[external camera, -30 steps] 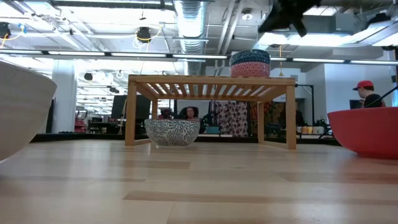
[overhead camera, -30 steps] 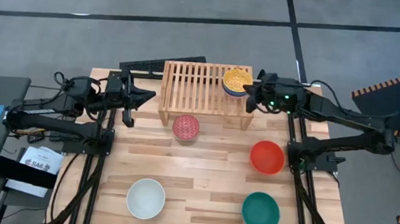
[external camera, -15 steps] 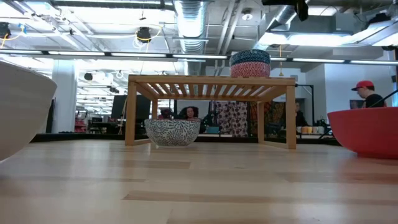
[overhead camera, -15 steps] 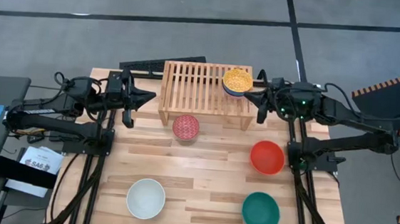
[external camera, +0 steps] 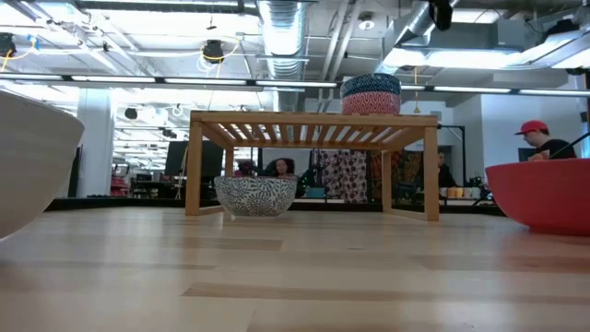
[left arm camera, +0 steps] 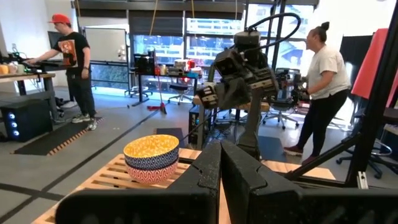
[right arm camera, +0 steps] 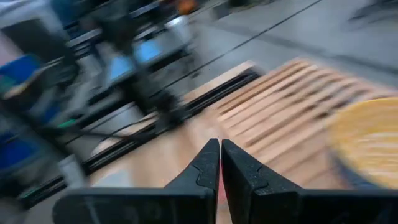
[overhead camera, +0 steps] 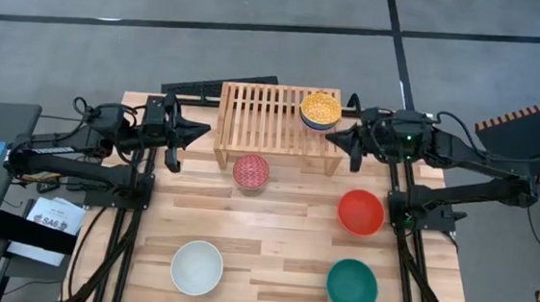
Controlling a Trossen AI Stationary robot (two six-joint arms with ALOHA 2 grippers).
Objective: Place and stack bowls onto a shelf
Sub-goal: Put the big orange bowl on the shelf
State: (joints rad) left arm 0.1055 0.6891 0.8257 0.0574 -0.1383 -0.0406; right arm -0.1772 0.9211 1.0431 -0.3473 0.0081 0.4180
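At the desk's (overhead camera: 275, 209) near edge sit the white bowl (overhead camera: 196, 267) and teal bowl (overhead camera: 351, 285). Farther back are the red bowl (overhead camera: 360, 211) and the patterned pink bowl (overhead camera: 251, 171), just before the shelf (overhead camera: 263, 112). The yellow bowl (overhead camera: 320, 106) tops a stack on the shelf's right end. The right gripper (overhead camera: 336, 142), closed and empty, hovers beside it; the left gripper (overhead camera: 194, 133), closed and empty, waits left.

Table (overhead camera: 275, 205) — shelf (overhead camera: 263, 114), four bowls (loose)

Two people (left arm camera: 73, 68) beyond the table (overhead camera: 283, 229)
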